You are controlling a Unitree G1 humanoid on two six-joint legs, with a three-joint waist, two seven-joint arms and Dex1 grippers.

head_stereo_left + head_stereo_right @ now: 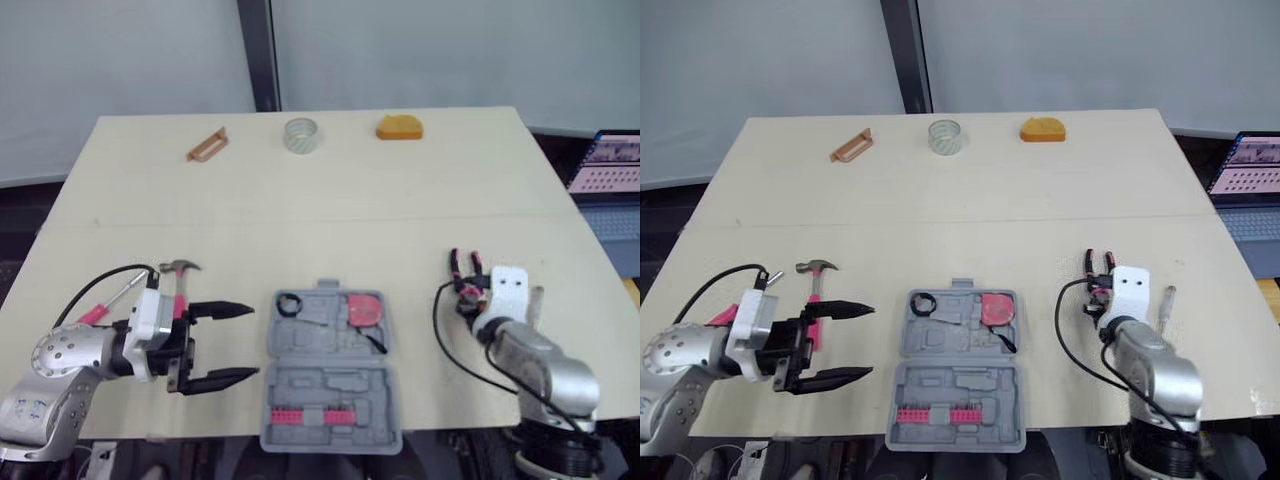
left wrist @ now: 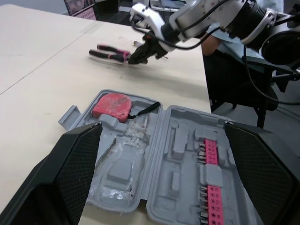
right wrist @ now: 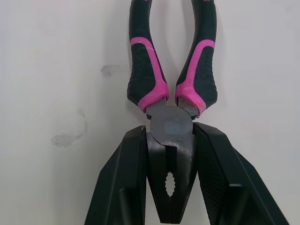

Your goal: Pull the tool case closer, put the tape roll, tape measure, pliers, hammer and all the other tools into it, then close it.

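- Grey plastic tool case lies open at the near edge of the table, between both arms, with a red tape measure inside.
- Right pincer is clamped on the steel head of the pink-and-black pliers, which lie flat just right of the case.
- Pliers look stiff and fairly heavy. The smooth metal may slip, so the rubbery handles near the pivot seem a surer hold.
- Left pincer hangs spread apart and empty, left of the case, near the hammer.
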